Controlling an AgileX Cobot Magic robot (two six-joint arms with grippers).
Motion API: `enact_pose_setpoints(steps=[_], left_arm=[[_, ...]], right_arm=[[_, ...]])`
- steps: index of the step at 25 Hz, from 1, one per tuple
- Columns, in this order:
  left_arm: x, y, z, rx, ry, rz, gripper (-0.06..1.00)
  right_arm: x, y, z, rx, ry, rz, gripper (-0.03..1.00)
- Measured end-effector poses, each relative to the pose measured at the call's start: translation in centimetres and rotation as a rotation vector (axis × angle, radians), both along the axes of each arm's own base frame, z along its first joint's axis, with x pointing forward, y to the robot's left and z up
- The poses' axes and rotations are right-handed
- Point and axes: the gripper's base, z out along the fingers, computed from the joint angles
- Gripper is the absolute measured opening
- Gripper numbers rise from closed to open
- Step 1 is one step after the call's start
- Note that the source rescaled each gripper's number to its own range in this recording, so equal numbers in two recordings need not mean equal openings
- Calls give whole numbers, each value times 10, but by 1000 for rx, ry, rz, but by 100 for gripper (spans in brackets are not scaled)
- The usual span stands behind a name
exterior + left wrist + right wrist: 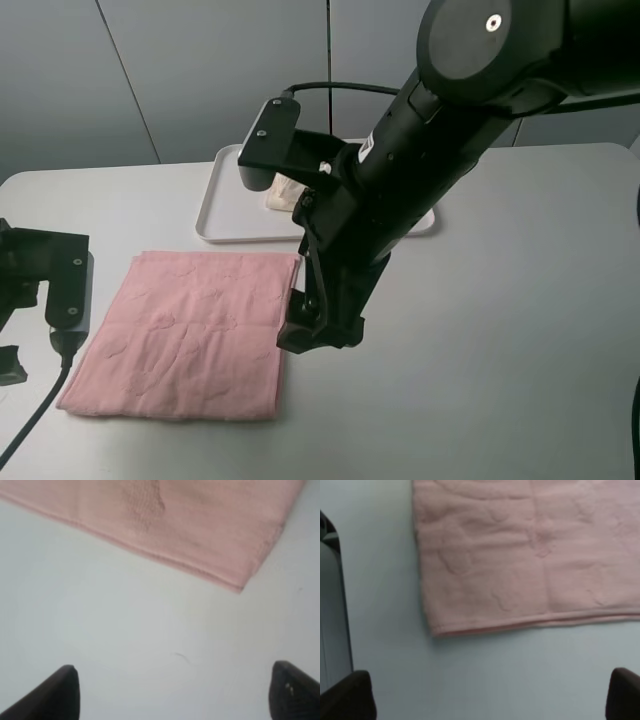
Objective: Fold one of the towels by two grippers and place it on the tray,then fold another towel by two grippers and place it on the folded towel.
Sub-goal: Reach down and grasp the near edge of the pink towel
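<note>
Your left fingers (pixel 62 695) and right fingers (pixel 350 695) stood spread, empty, short of the pink towel (pixel 190 335); you likely needed matching corners pinched evenly.

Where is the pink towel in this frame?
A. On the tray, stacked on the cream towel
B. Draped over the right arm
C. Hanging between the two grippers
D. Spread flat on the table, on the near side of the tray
D: the pink towel lies flat on the table, short of the tray that holds the cream towel. The left gripper and right gripper are open and empty.
</note>
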Motion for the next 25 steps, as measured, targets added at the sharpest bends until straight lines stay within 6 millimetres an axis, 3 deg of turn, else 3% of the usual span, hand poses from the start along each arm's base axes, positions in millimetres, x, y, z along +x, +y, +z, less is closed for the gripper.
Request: enact_pose_setpoints(steps=[9, 13, 18, 25], left_arm=[[-27, 4, -38, -33, 45, -219, 98], [-36, 5, -51, -57, 27, -245, 98], [-40, 6, -53, -65, 42, -231, 98], [-39, 2, -53, -110, 17, -197, 98]], right_arm=[[-20, 33, -51, -97, 42, 104, 99], [-22, 36, -60, -111, 47, 110, 100], [-18, 40, -59, -103, 10, 97, 100], [4, 59, -34, -138, -38, 26, 100]])
